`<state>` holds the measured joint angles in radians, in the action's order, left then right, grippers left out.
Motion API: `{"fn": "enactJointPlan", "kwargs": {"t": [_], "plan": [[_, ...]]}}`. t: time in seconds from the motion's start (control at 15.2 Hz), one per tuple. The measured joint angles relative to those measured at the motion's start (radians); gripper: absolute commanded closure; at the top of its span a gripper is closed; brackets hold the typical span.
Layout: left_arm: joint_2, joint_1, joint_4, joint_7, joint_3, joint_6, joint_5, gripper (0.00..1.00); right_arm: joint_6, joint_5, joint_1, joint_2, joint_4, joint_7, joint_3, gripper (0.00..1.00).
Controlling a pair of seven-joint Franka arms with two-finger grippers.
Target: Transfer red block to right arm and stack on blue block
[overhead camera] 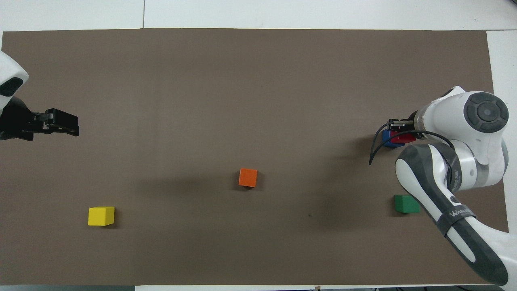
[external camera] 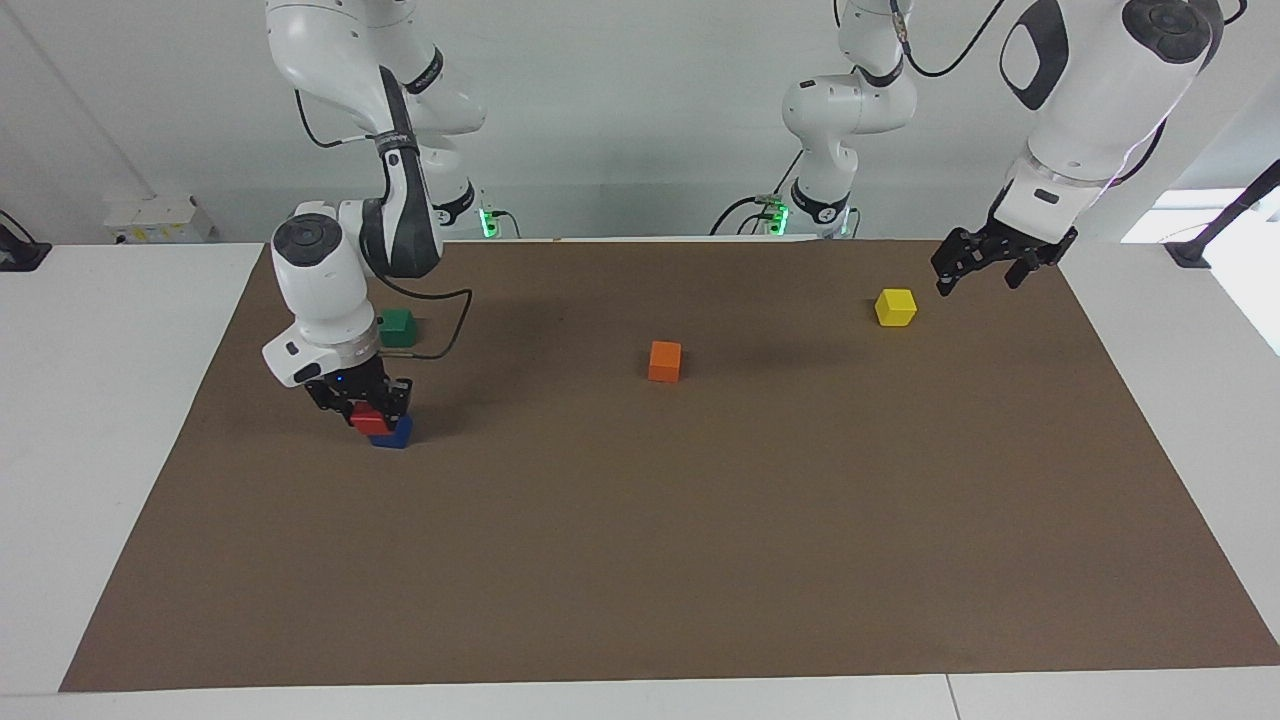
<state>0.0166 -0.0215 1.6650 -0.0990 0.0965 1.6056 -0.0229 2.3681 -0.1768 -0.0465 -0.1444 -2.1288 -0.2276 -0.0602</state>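
My right gripper (external camera: 372, 410) is shut on the red block (external camera: 369, 419) and holds it on top of the blue block (external camera: 394, 434), toward the right arm's end of the table. In the overhead view the red block (overhead camera: 404, 137) shows at the right gripper (overhead camera: 400, 130), with the blue block (overhead camera: 387, 138) peeking out under it. My left gripper (external camera: 985, 270) hangs in the air near the table's edge at the left arm's end, well away from the yellow block, and holds nothing; it also shows in the overhead view (overhead camera: 60, 122).
A green block (external camera: 397, 327) lies nearer to the robots than the stack, under the right arm. An orange block (external camera: 664, 361) lies mid-table. A yellow block (external camera: 895, 307) lies toward the left arm's end. The brown mat (external camera: 640, 560) covers the table.
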Motion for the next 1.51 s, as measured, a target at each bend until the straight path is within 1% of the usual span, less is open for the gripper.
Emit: {"fn": "enactJointPlan", "kwargs": {"t": [0.33,0.53,0.72,0.98,1.12,1.38,1.51], "plan": [[0.000,-0.006,0.000,0.000,-0.003,-0.002,0.000,0.00,-0.025,0.000,0.000,0.001,-0.010,-0.003,0.000,0.00],[0.000,-0.013,0.000,0.000,-0.003,-0.003,0.000,0.00,-0.084,0.000,0.000,0.010,0.022,-0.003,0.000,0.00],[0.000,-0.013,0.000,0.000,-0.002,-0.003,0.000,0.00,-0.216,0.008,0.001,0.040,0.115,0.041,-0.014,0.00],[0.000,-0.013,0.000,0.000,-0.002,-0.003,0.000,0.00,-0.346,0.121,-0.003,0.115,0.194,0.145,-0.020,0.00],[0.000,-0.013,0.000,0.000,-0.002,-0.003,0.000,0.00,-0.465,0.128,-0.004,0.143,0.248,0.179,-0.020,0.00],[0.000,-0.013,0.000,0.000,-0.002,-0.003,0.000,0.00,-0.712,0.130,-0.005,0.163,0.379,0.230,-0.017,0.00],[0.000,-0.013,0.000,0.000,-0.002,-0.003,0.000,0.00,-0.778,0.136,-0.007,0.165,0.424,0.243,-0.015,0.00]]}}
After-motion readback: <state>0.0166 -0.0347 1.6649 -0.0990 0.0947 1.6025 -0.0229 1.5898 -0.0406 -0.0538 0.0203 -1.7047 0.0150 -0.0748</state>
